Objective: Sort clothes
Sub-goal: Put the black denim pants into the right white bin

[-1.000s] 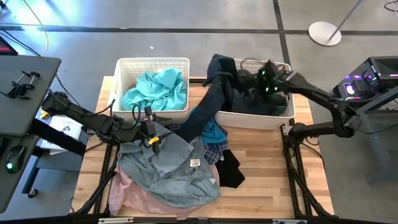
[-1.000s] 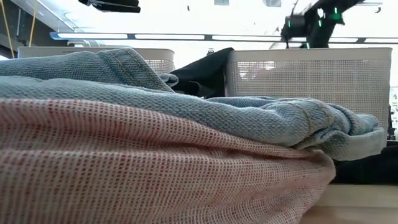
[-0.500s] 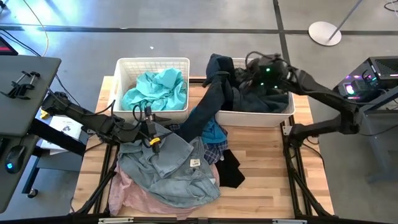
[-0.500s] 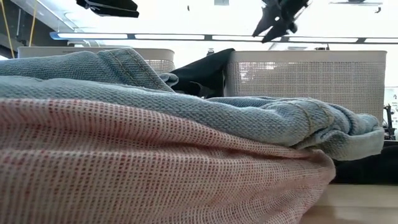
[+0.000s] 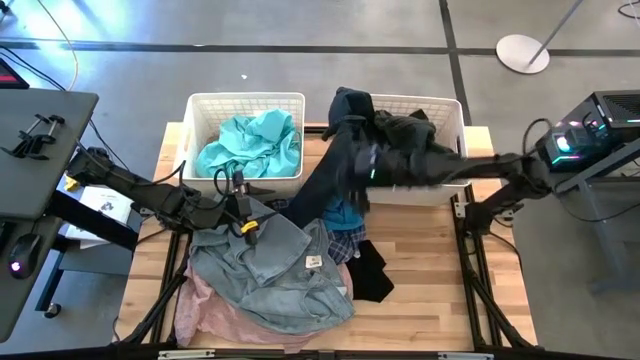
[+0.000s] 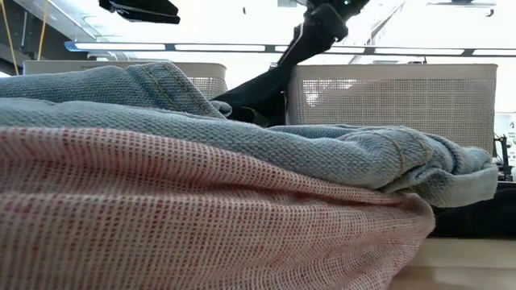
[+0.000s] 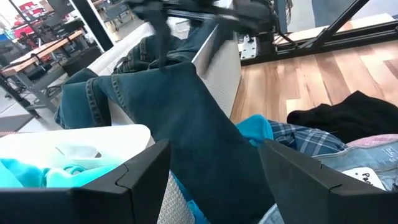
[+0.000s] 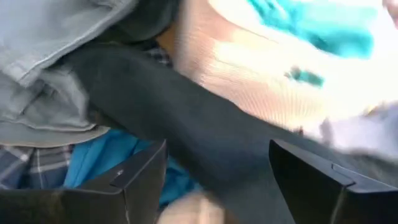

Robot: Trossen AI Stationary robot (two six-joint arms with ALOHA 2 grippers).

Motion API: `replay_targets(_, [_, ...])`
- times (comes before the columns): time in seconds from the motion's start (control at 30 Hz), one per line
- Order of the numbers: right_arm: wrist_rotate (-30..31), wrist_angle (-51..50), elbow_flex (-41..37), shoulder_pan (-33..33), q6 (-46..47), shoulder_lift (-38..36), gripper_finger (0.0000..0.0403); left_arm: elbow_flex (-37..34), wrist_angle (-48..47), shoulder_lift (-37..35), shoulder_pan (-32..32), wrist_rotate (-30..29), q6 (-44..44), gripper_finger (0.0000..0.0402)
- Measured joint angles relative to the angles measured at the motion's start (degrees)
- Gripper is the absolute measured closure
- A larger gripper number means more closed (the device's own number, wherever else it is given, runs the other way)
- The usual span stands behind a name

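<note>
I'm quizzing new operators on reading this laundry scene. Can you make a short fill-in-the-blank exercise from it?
1. The left basket holds a ____ garment.
2. The dark jeans hang over the rim of the ____ basket.
3. On the table, the denim garment lies on top of a pale ____ one.
4. The right gripper is over the dark ____.

Missing words: teal; right; pink; jeans

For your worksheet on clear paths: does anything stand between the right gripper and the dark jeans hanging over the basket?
Nothing visible. The right gripper, jaws open, hangs just above the jeans draped over the basket rim.
</note>
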Motion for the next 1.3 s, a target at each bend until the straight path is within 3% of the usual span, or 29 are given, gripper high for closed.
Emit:
replay_targets(0.1, [7.46,1.27,-0.11,4.84,-8.34,1.46,0.013,0.0,0.08,0.0,0.67,-0.01,-0.01,0.0163])
replay_targets(0.33, [15.32,3.89,-0.02,8.43,-17.76,8.3,0.0132,0.0,0.17,0.0,2.63,-0.12,-0.01,0.0163])
replay_targets(0.53, [35.07,12.88,0.07,8.43,-25.0,16.24,0.0163,0.0,-0.24,0.0,3.64,0.46,-0.05,0.0163])
replay_targets(0.63, [40.24,19.97,0.04,8.15,-28.65,18.57,0.0206,0.0,-0.19,0.0,3.64,0.49,-0.08,0.0163])
replay_targets(0.77, [42.93,26.24,0.0,7.95,-29.61,19.0,0.0319,0.0,-0.23,0.0,3.64,0.52,-0.62,0.0163])
replay_targets(0.8, [44.08,27.61,-0.04,7.97,-29.96,18.53,0.0356,0.0,-0.27,0.0,3.64,0.53,-0.86,0.0163])
replay_targets(0.87, [46.48,30.73,-0.1,7.99,-31.1,16.63,0.0388,0.0,-0.29,0.0,3.64,0.54,-1.04,0.0163])
replay_targets(1.13, [58.21,39.6,-0.09,5.07,-31.68,-1.51,0.0399,0.0,-0.31,0.0,3.62,0.6,-1.04,0.0163])
replay_targets(1.23, [63.67,37.22,0.04,1.39,-27.45,-10.26,0.0395,0.0,-0.33,0.0,3.62,0.65,-1.04,0.0163])
replay_targets(1.3, [64.89,30.58,0.05,-2.1,-21.86,-15.26,0.0399,0.0,-0.33,0.0,3.62,0.67,-1.04,0.0163])
